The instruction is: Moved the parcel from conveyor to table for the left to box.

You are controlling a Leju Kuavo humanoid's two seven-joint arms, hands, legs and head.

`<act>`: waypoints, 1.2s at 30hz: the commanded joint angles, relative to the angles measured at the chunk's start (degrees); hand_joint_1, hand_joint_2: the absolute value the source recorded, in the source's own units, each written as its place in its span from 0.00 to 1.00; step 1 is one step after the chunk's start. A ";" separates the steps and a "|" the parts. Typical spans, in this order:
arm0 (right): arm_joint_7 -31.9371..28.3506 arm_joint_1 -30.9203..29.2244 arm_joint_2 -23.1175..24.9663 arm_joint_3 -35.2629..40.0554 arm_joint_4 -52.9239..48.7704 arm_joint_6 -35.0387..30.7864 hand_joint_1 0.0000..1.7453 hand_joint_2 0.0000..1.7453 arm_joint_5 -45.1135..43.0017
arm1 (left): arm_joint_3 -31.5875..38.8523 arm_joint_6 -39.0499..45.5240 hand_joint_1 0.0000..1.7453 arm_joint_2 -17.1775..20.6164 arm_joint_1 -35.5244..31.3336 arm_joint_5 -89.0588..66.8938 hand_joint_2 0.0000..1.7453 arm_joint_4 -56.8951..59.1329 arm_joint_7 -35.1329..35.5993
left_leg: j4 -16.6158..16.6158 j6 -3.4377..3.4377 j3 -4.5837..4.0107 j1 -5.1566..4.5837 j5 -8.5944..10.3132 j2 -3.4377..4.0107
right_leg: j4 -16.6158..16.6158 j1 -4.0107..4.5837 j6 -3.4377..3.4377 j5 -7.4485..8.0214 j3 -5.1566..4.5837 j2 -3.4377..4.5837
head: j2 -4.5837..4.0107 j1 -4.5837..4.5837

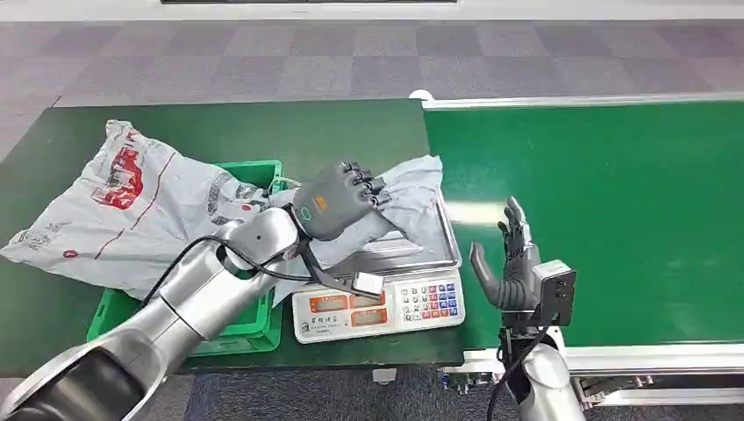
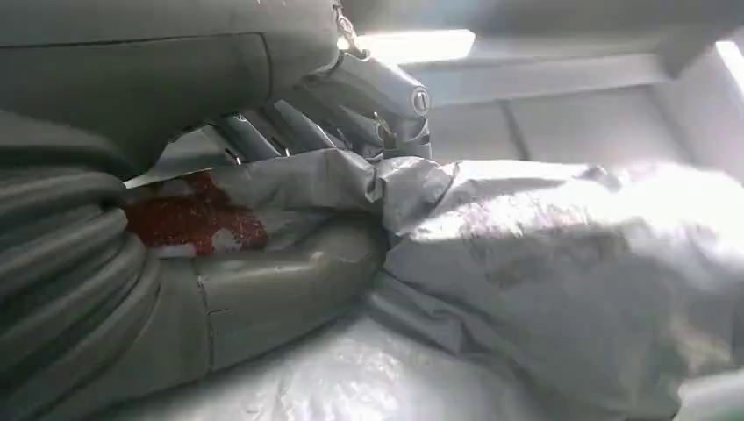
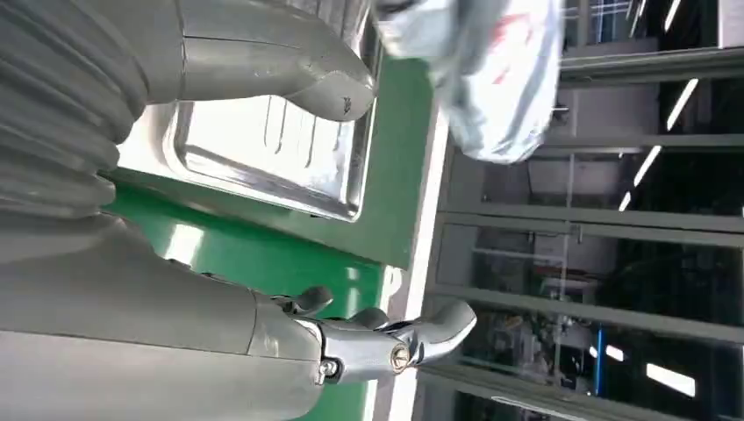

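Head view, centre of frame: the left hand (image 1: pixel 338 200) gripped the grey parcel (image 1: pixel 405 195), a soft plastic mailer lifted and hanging in the air partly above the steel pan of the weighing scale (image 1: pixel 379 303) and partly over the rim of the green crate (image 1: pixel 230 330). In the left wrist view the thumb and dark fingers (image 2: pixel 289 127) pinched a fold of the bag film rather than its bulk. Because the hold was on loose film, the parcel would best be carried slowly toward the crate at lower left of the frame; a quick pull risked the fold slipping out. The right hand (image 1: pixel 511 263) stood at lower right, over the near edge of the green conveyor (image 1: pixel 614 202), fingers spread and holding nothing, well apart from the parcel. A larger white bag with red print (image 1: pixel 114 206) lay at the left on the dark green tabletop (image 1: pixel 263 127), draped over the crate and covering much of its opening, so it appeared likely to obstruct placement inside.
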 commanded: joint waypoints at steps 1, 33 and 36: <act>0.89 0.20 0.41 -1.98 -0.73 -0.68 0.00 1.00 0.66 | 10.76 3.96 1.00 4.75 -2.64 -9.03 1.00 2.68 4.16 | 0.01 0.01 -0.03 0.00 0.00 0.15 | 0.02 0.01 -0.02 0.04 -0.08 0.12 | -0.02 0.00; 2.59 5.54 2.28 -6.79 -5.83 0.83 0.00 1.00 5.61 | 29.19 2.36 0.00 9.94 14.89 -8.26 1.00 -5.13 9.36 | -0.10 0.03 -0.14 0.02 0.07 0.03 | -0.07 0.05 -0.04 0.03 -0.18 -0.01 | -0.02 -0.02; 2.95 5.56 2.17 -6.84 -5.99 1.01 0.00 1.00 5.92 | 29.32 -2.37 0.00 7.96 15.27 1.46 1.00 -6.56 4.66 | -0.09 0.04 -0.16 0.00 0.08 -0.03 | -0.04 0.03 -0.03 0.02 -0.19 -0.08 | -0.02 0.00</act>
